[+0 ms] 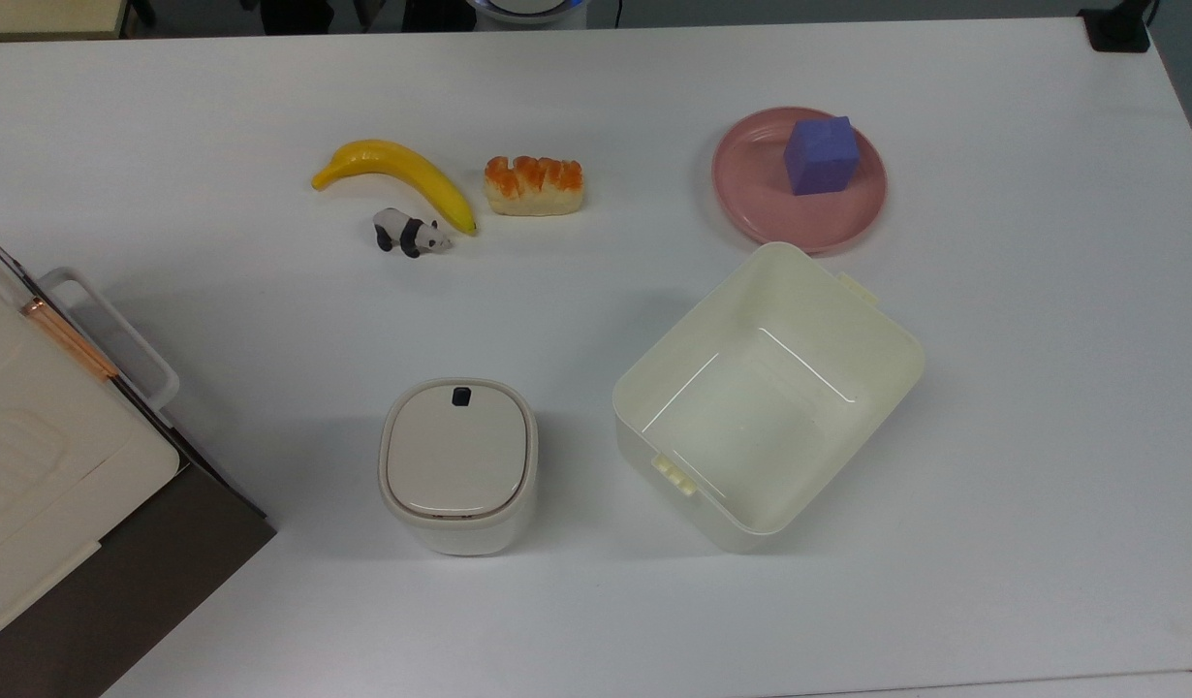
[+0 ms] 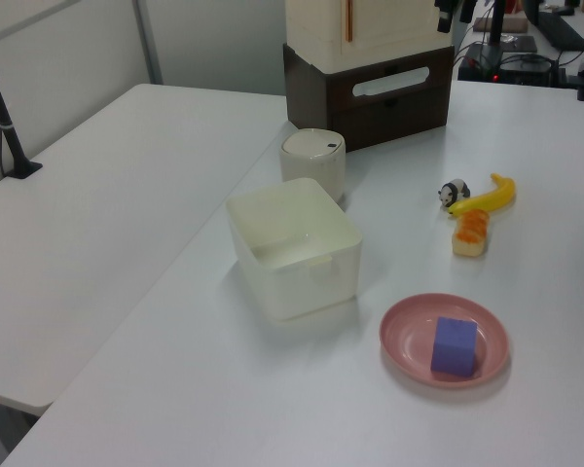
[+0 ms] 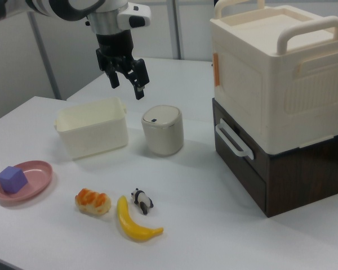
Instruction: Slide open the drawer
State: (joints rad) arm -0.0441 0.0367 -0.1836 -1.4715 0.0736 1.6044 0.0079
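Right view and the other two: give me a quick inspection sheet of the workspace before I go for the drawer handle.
Surface: white table, dry, no spills seen.
Job's things: drawer shut in the dark brown cabinet; white loop handle unobstructed; cream box stacked on top.
Clutter: small lidded white bin, open cream bin, banana, panda figure, bread, pink plate carrying a purple cube.
Grippers: gripper open, in the air above and behind the bins, apart from the handle.
Cables: some by equipment beyond the table's far edge in the left view.
Surroundings: a second white table alongside.
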